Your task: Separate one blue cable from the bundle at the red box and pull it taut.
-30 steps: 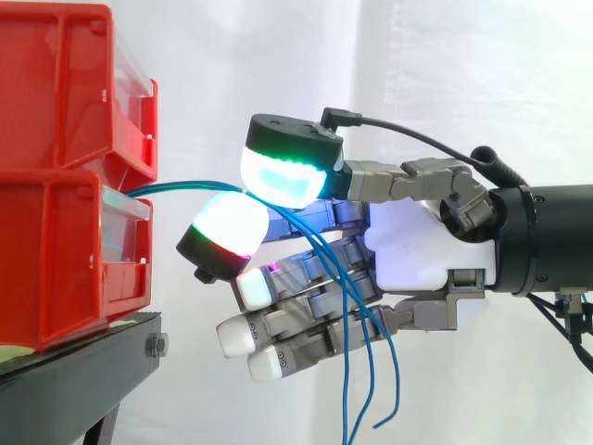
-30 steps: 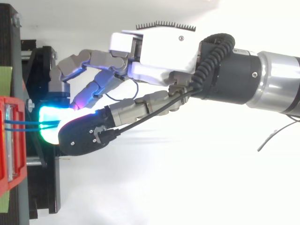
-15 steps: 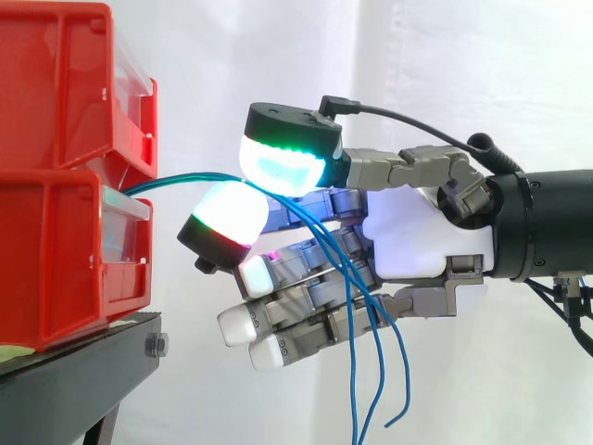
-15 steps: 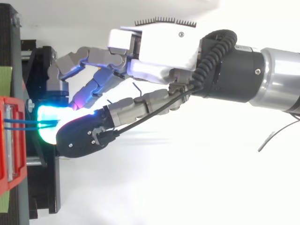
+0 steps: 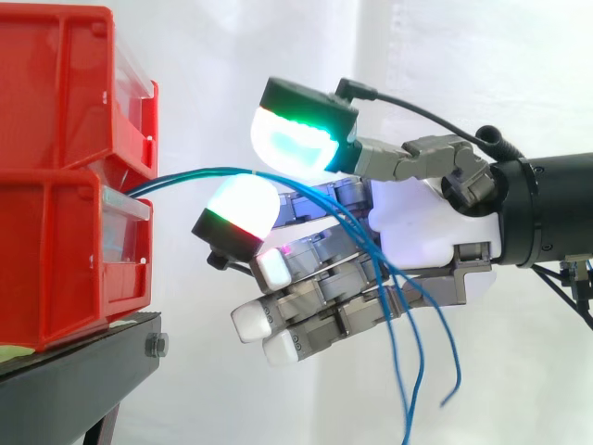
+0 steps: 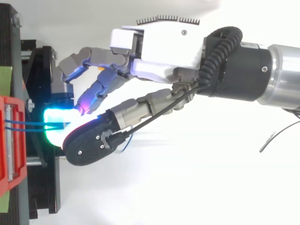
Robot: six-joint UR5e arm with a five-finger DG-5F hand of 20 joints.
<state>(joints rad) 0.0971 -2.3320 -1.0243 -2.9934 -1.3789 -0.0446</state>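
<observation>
Fingers (image 5: 243, 202) of the hand (image 5: 422, 236) curl round the blue cables (image 5: 199, 173). These lead from the red bins (image 5: 56, 260), ends dangling.

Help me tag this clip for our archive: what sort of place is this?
Probably a robotics lab test rig: stacked red bins on a black stand, a white curtain behind them, and a robot hand among thin blue cables.

No readable text (or numbers)
</observation>
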